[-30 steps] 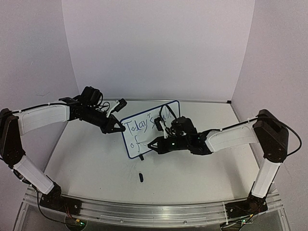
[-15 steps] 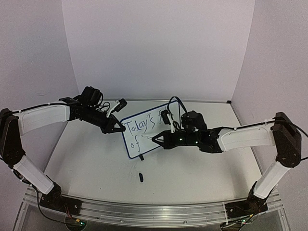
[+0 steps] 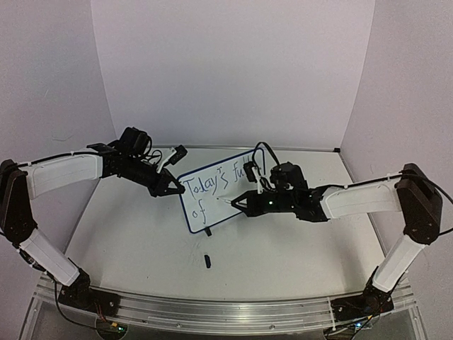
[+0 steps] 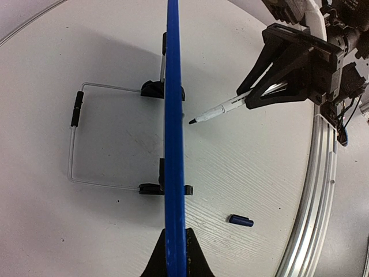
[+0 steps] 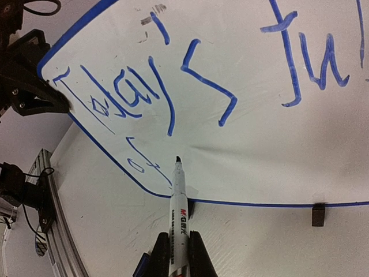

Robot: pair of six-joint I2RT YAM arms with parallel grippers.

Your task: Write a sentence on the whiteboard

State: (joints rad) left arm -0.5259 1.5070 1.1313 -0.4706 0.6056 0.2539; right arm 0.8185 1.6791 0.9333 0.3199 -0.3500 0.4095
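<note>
Pinching small blue-rimmed whiteboard (image 3: 212, 216) at nine o'clock, left pincer (image 3: 172, 188) closed; right pincer (image 3: 241, 202) clamped on slim white marker (image 4: 222, 109); white tabletop (image 3: 141, 241), lilac walls (image 3: 226, 71).

The sentence (image 5: 138, 95) on the whiteboard (image 5: 248, 138) reads "Today's fu" above "of" in blue strokes (further letters run off the view's edge). The marker (image 5: 179, 216) barrel carries "M&G".

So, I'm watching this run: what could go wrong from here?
The left gripper pinches only one edge of the board, so a hard press from the marker in the right gripper could swing it back. The tip sits low, near the bottom rim, so the second line could run off.
</note>
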